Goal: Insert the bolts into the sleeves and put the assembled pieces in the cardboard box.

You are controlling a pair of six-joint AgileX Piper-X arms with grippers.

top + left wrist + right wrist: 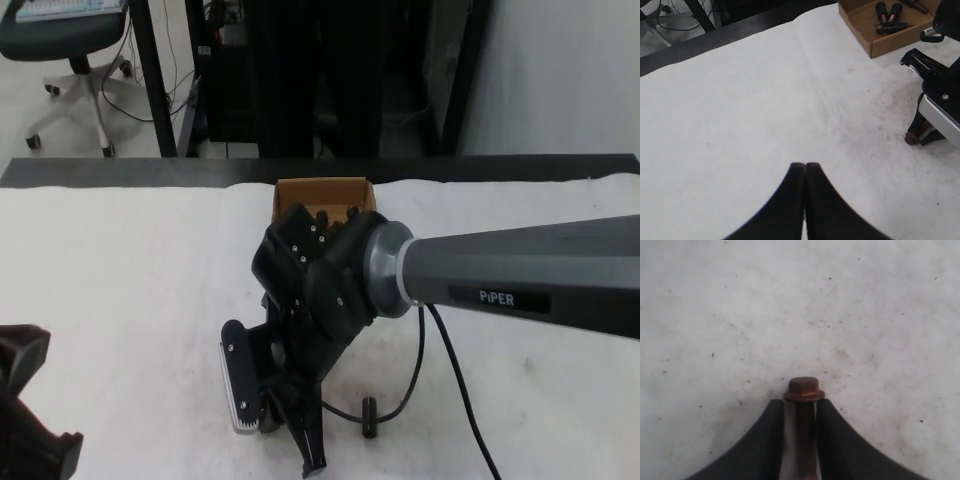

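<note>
My right gripper is open around a copper bolt, whose hexagonal head sticks out past the fingertips just above the white cloth. In the high view this gripper points down at the bench's near middle, and a black sleeve lies on the cloth just to its right. The cardboard box stands behind it at the back centre. In the left wrist view the box holds several black sleeved pieces. My left gripper is shut on nothing, over bare cloth at the near left.
White cloth covers the bench, with a dark strip along its far edge. The right arm's grey tube crosses from the right, and its cable trails down over the cloth. An office chair stands behind the bench.
</note>
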